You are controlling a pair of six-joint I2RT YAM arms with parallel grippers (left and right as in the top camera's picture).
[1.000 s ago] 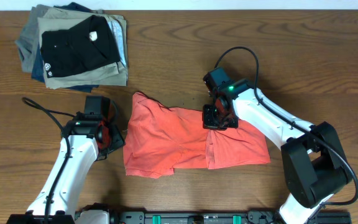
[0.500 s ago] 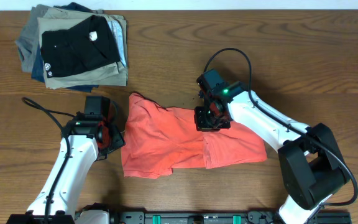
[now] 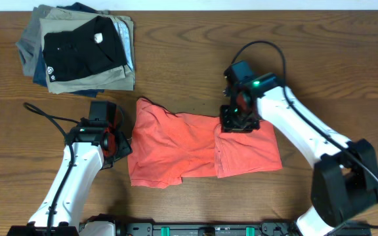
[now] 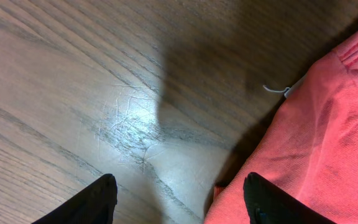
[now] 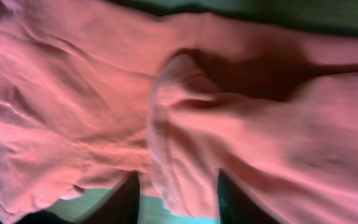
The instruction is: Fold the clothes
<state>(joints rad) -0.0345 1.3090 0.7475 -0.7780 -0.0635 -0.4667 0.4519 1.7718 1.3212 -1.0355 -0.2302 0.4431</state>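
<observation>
The coral-red T-shirt lies crumpled on the wooden table, between the arms. My right gripper is at the shirt's far edge. In the right wrist view its fingers are opening over a raised fold of the red cloth. My left gripper sits low at the shirt's left edge. In the left wrist view its fingers are open and empty over bare wood, with the right finger over the shirt's edge. The chest lettering is hidden.
A stack of folded garments, black on top with khaki, grey and blue beneath, sits at the far left corner. A black cable loops from each arm over the table.
My right gripper went left, pushing the shirt slightly leftwards, then moved back right and a little farther away. The left arm has not moved.
</observation>
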